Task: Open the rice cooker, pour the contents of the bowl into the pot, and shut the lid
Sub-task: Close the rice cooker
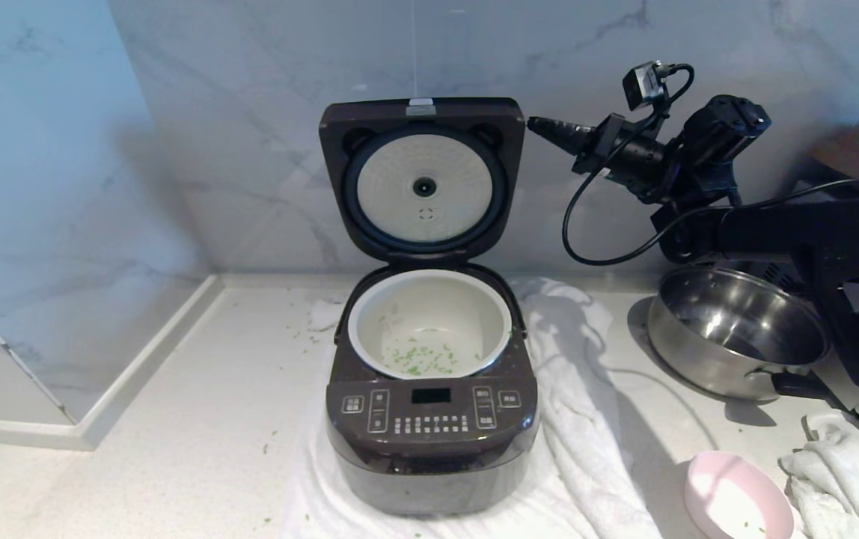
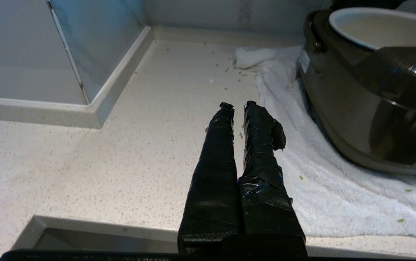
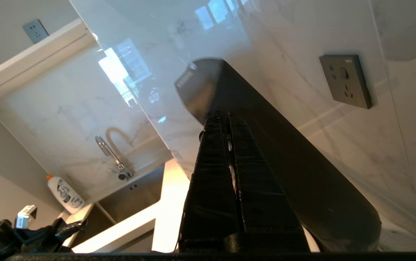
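The rice cooker (image 1: 429,427) stands on a white towel with its lid (image 1: 422,180) swung up against the wall, pale dimpled plate facing me. Green chopped contents (image 1: 418,361) lie scattered on the floor of the cream pot (image 1: 355,329). At the front right sits the pink bowl (image 1: 736,498), upright and nearly empty. My right gripper (image 1: 533,123) is shut, empty, level, its tip at the lid's upper right edge; in the right wrist view the gripper (image 3: 223,116) meets the lid's dark back (image 3: 302,174). My left gripper (image 2: 236,106) hovers shut over the counter, left of the cooker (image 2: 374,94).
A steel pan (image 1: 736,329) with black handles stands right of the cooker under my right arm. The white towel (image 1: 587,419) spreads rightwards, and another cloth (image 1: 841,479) lies by the bowl. Green bits dot the counter. A wall socket (image 3: 345,81) and a tap (image 3: 112,156) are nearby.
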Tool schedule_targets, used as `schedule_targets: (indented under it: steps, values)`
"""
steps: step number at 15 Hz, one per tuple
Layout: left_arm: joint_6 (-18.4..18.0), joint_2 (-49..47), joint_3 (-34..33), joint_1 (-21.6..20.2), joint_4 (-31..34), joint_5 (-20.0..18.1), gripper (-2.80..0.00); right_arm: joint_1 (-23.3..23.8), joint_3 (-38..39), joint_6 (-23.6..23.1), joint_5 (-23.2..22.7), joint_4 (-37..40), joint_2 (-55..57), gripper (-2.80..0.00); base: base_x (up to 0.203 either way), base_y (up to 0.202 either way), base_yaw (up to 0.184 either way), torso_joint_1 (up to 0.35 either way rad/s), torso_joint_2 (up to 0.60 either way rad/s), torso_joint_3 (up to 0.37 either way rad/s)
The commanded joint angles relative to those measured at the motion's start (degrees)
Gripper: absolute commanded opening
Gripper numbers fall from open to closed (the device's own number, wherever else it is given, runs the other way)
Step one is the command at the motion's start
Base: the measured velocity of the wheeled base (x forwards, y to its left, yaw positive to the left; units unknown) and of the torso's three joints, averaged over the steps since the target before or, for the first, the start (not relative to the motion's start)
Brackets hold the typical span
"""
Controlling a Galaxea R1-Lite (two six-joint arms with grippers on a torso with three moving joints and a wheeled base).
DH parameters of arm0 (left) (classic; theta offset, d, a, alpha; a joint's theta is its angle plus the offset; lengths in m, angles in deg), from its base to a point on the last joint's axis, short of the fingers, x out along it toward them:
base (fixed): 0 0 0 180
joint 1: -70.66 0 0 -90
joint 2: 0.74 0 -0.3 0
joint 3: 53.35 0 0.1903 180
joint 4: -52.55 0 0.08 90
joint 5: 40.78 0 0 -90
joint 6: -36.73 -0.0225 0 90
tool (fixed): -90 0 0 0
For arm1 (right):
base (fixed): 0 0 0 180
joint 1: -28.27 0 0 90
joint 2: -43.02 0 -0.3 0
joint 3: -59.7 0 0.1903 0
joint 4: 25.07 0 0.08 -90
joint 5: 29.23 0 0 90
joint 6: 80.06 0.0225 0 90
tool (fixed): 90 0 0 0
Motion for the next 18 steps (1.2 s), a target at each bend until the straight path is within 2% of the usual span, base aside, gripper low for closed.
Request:
schedule_targets:
  steps: [1,3,5,8,11,14,16,18]
  values:
    - [1.8,-1.3,7.3,0.0,0.5,-0.1,-2.8,0.9,0.9,3.0,-0.6,-0.3,-2.5,-2.8,0.0,0.0,0.0,0.0,0.0,0.0]
    - [3.0,-8.7,13.3,0.1,1.2,-1.2,-2.8,0.8,1.2,4.1,-0.5,-0.5,-2.2,-2.8,0.0,0.0,0.0,0.0,0.0,0.0]
    - [4.8,-21.0,18.7,0.1,-2.8,-2.2,-2.8,0.9,1.1,4.1,-0.3,-0.4,-2.3,-2.8,0.0,0.0,0.0,0.0,0.0,0.0]
    - [6.6,-44.7,26.7,1.2,-16.5,-2.9,-2.8,0.8,2.9,4.1,0.1,-0.2,-4.1,-2.8,0.0,0.0,0.0,0.0,0.0,0.0]
    - [8.3,-67.8,37.0,7.4,-30.0,-2.6,-2.8,1.4,3.2,3.5,0.6,-0.6,-4.1,-2.8,0.0,0.0,0.0,0.0,0.0,0.0]
    - [10.1,-88.9,52.0,14.8,-40.8,2.1,-2.8,1.5,2.5,3.6,7.9,1.0,-4.9,-2.8,0.0,0.0,0.0,0.0,0.0,0.0]
    - [10.9,-100.0,61.5,19.2,-48.4,5.8,-2.8,2.0,0.3,3.6,8.3,3.0,-3.9,-2.8,0.0,0.0,0.0,0.0,0.0,0.0]
    - [12.3,-106.7,66.4,24.0,-53.8,9.5,-2.8,3.0,-3.8,3.8,8.1,4.9,-1.4,-2.8,0.0,0.0,0.0,0.0,0.0,0.0]
